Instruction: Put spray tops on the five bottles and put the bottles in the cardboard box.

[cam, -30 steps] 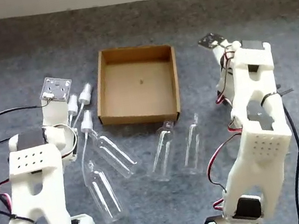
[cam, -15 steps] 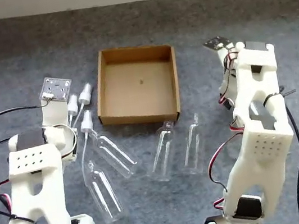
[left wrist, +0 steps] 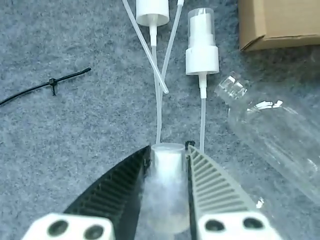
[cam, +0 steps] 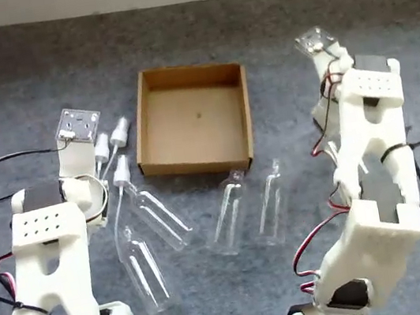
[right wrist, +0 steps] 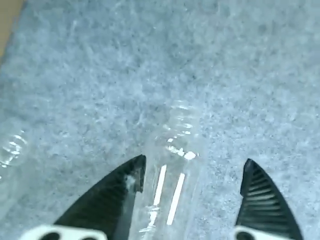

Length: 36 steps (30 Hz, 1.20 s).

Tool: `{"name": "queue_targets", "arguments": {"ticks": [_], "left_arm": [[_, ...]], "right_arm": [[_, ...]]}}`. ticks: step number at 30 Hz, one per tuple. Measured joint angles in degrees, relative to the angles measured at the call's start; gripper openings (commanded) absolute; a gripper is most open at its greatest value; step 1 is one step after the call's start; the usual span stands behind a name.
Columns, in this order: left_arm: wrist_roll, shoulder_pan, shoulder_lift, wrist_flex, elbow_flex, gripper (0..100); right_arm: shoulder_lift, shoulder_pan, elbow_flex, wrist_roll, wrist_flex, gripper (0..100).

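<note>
Bottles point(cam: 230, 210) lie just in front of the cardboard box point(cam: 195, 162). Over one of them the right gripper point(right wrist: 192, 167) hangs with jaws spread; left of the box, the left gripper point(left wrist: 167, 147) pinches a spray top point(left wrist: 167, 172).

Grey carpet point(cam: 35, 65) carries the cardboard box point(cam: 195, 164), clear bottles point(cam: 230, 210), spray tops point(cam: 119, 130), a cable tie point(left wrist: 50, 82)

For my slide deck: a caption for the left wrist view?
Left gripper clamps a spray top; two more spray tops, a clear bottle and the cardboard box lie beyond.
</note>
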Motion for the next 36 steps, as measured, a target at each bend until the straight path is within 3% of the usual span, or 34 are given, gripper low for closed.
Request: {"name": "queue_targets", "arguments": {"ticks": [15, 36], "left_arm": [[0.00, 0.00, 0.00, 0.00, 0.00, 5], [0.00, 0.00, 0.00, 0.00, 0.00, 5]], "right_arm": [[11.96, 0.09, -3.69, -2.20, -1.14, 26.2], [11.96, 0.09, -11.96, -6.59, 1.93, 3.3]]}}
